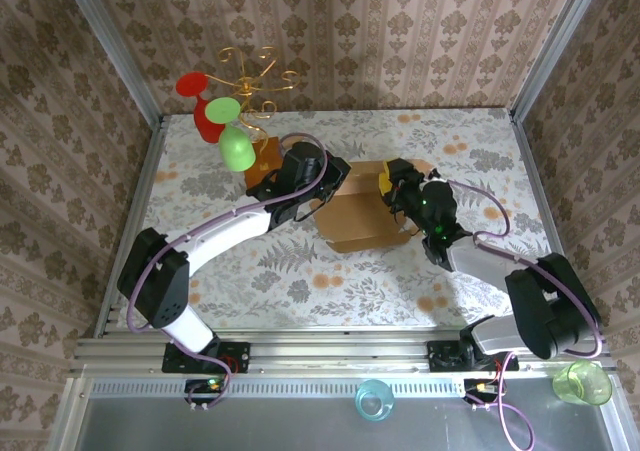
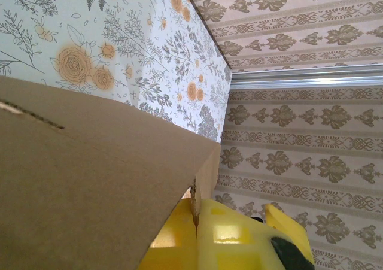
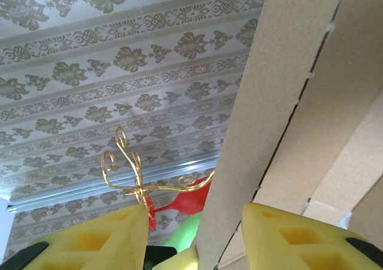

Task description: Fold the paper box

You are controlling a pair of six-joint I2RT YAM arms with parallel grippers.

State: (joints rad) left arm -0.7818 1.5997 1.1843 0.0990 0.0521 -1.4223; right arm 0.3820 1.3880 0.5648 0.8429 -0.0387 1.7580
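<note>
**Two arms meet at a partly folded paper box**

The brown paper box (image 1: pixel 362 211) sits partly formed near the middle of the floral counter (image 1: pixel 250 281), somewhat toward its far edge, between the two arms. The left tool (image 1: pixel 324 197) is pressed together on the box's left panel, the cardboard edge caught between its yellow pads (image 2: pixel 239 240). The right tool (image 1: pixel 392 185) stands spread at the box's right side, a flap passing between its yellow fingers (image 3: pixel 96 243) with a gap beside it. Near the counter's far left corner, a gold wire stand (image 1: pixel 250 76) carries red and green cups (image 1: pixel 236 149).
</note>
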